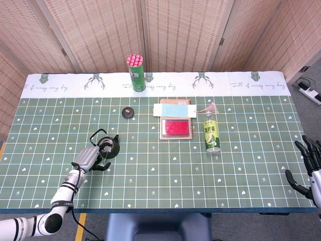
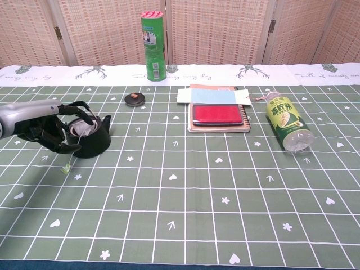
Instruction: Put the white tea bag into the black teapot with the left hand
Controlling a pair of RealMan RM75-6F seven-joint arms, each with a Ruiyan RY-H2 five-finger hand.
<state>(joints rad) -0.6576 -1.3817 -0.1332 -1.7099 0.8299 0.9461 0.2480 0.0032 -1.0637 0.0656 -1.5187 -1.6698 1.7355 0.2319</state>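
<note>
The tea bag sits inside the open black teapot, showing as a white patch in its mouth, with its string running down over the left wall to a small tag lying on the cloth just in front. The left hand reaches over the teapot from its left, fingers curled loosely and apart, holding nothing; whether a fingertip touches the pot cannot be told. All of it stands on a table under a green cloth with a white grid and small hearts, edged at the back by a white band with deer and lettering; woven folding screens close off the room behind. Right of the teapot lies a small round black lid with an orange centre, well apart from the pot. At the back edge a green tube can stands upright. Near the middle a notebook lies flat with a red case on it and a pale blue card across its top. Beside it a green drink bottle lies on its side. At the far right the right hand hovers off the table edge, fingers spread.
</note>
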